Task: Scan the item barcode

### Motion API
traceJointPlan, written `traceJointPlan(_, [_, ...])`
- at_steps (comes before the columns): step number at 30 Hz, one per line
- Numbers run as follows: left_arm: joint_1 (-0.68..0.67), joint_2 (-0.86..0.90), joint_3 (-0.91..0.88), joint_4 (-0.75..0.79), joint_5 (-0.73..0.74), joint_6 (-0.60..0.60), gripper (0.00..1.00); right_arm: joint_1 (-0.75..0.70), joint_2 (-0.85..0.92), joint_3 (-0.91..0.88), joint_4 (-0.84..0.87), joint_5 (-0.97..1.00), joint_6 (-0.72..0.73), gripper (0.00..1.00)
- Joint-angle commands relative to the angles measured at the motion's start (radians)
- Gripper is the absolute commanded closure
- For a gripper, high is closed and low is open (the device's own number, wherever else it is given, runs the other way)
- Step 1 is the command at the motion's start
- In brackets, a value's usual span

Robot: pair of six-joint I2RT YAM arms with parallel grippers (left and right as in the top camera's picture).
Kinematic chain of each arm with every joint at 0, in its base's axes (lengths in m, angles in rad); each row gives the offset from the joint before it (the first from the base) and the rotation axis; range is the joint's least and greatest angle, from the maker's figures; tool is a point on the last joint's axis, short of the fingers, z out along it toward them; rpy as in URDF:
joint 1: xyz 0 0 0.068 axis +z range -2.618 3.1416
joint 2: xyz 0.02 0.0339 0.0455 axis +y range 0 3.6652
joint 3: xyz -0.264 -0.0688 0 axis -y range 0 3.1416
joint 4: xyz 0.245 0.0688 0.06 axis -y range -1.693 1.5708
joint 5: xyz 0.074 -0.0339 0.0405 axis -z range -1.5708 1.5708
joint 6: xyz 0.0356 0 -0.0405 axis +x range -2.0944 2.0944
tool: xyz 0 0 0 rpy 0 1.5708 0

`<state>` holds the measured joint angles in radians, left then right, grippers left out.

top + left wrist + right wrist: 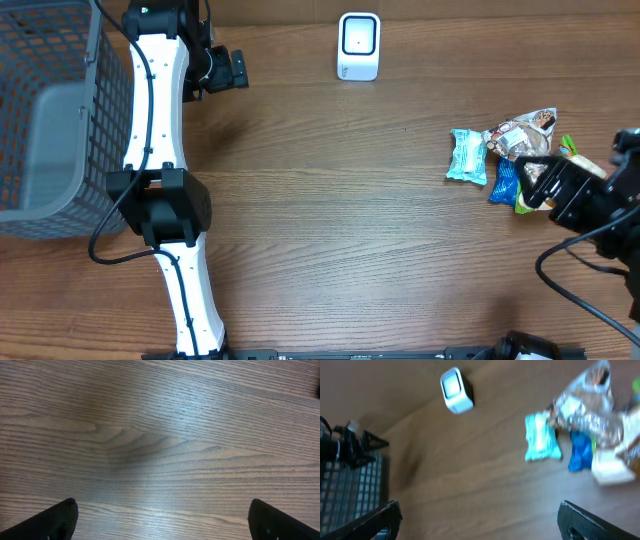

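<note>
A pile of snack packets lies at the table's right: a teal packet [467, 156] [541, 439], a silver packet [520, 133] [582, 407], a blue packet [504, 183] [580, 451] and a pale packet [610, 469]. The white barcode scanner [359, 45] [456, 390] stands at the far middle. My right gripper [533, 188] [480, 522] hovers at the pile, open, with only bare wood between its fingers. My left gripper [235, 70] [162, 520] is open over bare table at the far left, holding nothing.
A grey wire basket [50, 120] [350, 490] stands at the left edge beside the white left arm [160, 130]. A green and yellow packet [572, 152] lies at the pile's far right. Wooden table [340, 230] lies between the arms.
</note>
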<state>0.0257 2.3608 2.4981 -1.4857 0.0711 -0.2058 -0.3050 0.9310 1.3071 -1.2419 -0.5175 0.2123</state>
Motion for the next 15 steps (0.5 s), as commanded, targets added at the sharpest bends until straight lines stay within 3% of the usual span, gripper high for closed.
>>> traceJointPlan(1, [-0.008,0.002,-0.008,0.002,0.006,0.019,0.00,0.006,0.007,0.022,-0.023,-0.008,-0.004,0.00])
traceJointPlan(8, [-0.008,0.002,-0.008,0.001,0.006,0.019,0.00,0.006,0.030,0.022,-0.032,0.010,-0.009,0.00])
traceJointPlan(15, [-0.008,0.002,-0.008,0.001,0.006,0.019,0.00,0.006,0.027,0.022,-0.016,0.015,-0.106,0.00])
